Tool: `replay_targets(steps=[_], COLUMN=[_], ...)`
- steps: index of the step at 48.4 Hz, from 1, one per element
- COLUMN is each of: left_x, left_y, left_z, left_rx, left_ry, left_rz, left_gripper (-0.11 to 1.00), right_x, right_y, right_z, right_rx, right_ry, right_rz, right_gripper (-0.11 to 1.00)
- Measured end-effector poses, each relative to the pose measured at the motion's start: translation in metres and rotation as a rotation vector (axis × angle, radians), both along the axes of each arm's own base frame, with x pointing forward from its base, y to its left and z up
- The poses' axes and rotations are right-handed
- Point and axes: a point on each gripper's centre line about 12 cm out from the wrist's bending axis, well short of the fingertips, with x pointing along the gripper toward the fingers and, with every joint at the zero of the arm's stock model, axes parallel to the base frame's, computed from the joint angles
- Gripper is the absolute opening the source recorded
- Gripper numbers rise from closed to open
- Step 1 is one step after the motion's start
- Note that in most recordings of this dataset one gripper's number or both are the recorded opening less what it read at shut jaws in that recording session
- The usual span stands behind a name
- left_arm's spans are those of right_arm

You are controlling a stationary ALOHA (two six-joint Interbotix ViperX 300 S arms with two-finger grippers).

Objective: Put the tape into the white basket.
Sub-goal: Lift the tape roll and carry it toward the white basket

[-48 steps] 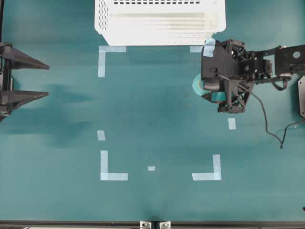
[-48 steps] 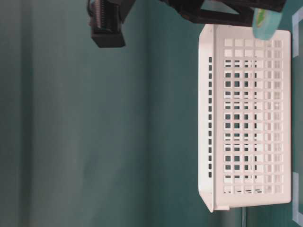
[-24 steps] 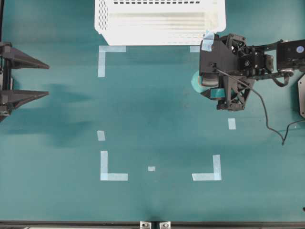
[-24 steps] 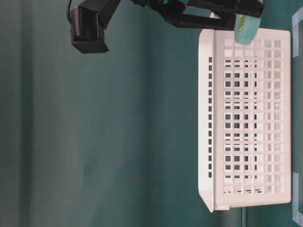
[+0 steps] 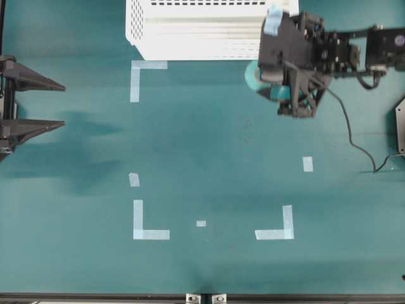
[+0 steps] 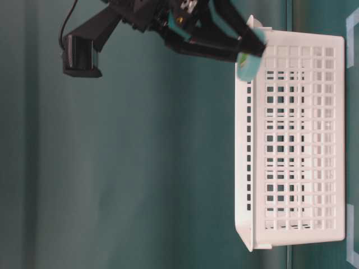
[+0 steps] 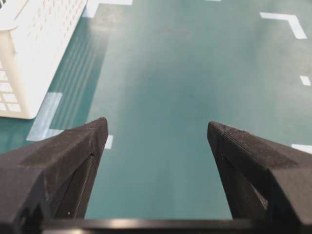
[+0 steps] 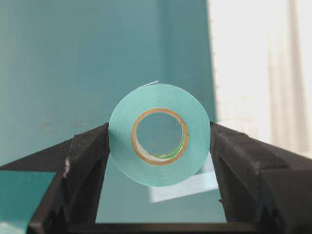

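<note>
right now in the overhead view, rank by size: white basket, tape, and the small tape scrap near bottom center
1. white basket, largest though cut off by the frame edge
2. tape, mostly hidden under the right tool
3. small scrap, smallest

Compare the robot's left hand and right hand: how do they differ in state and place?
The left hand is open and holds nothing; the right hand is shut on the small mint ring-shaped tape roll. The left sits far from the white perforated plastic basket; the right is beside it. Both have black fingers.
</note>
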Motion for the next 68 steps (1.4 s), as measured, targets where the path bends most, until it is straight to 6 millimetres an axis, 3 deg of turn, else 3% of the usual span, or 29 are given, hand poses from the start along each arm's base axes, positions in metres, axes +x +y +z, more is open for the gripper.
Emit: replay_targets(steps=[17,37,68], left_x=[0.0,0.0,0.0], left_y=[0.0,0.001,0.001], left_z=[0.0,0.0,-0.001], left_rx=[-0.002,-0.002,-0.002], left_ry=[0.003,0.001,0.003], left_rz=[0.002,0.007,0.008], left_gripper=[0.35,0.35,0.35], right_x=[-0.004,0.004,0.009], right_y=[-0.05,-0.092,-0.101], right_z=[0.009,0.003,-0.006], right_rx=[-0.082,-0.112,-0.117], right_ry=[-0.006,-0.031,-0.043], right_rz=[-0.1,-0.181,-0.185], right_gripper=[0.69,0.69,0.69])
